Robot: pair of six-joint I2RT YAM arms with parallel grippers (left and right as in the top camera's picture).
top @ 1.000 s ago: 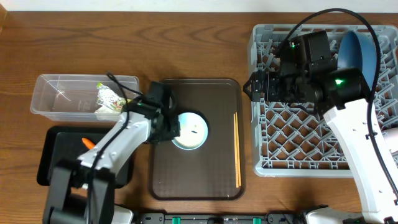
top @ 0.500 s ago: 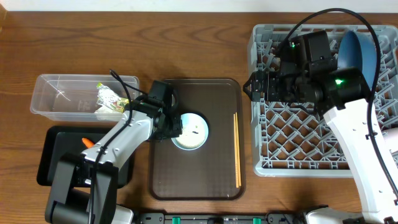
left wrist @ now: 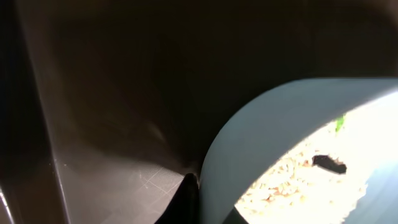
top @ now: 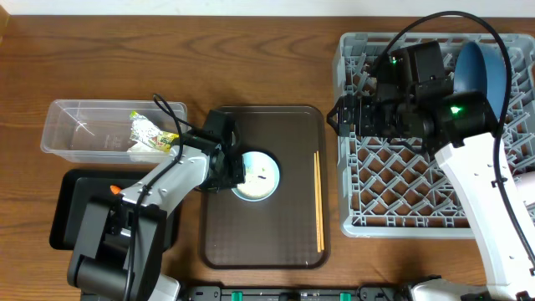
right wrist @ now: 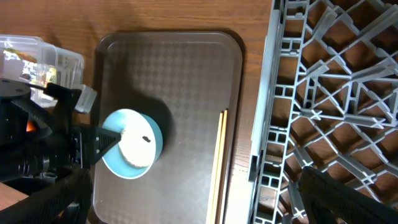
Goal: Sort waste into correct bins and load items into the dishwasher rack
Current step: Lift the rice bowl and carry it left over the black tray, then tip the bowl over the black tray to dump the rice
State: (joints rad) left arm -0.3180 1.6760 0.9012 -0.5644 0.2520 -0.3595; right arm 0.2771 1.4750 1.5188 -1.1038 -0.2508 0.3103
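Overhead, left pincer (top: pixel 233 172) at light-blue cup (top: pixel 266 191) rim, grip unclear, rice (left wrist: pixel 287 177) inside

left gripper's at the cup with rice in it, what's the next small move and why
Probably keep the left gripper closed on the left rim of the light-blue cup and lift it a little off the brown tray. The wrist view shows a finger against the cup's outer wall, and rice grains and a brown scrap lie inside, so it likely needs emptying before racking.
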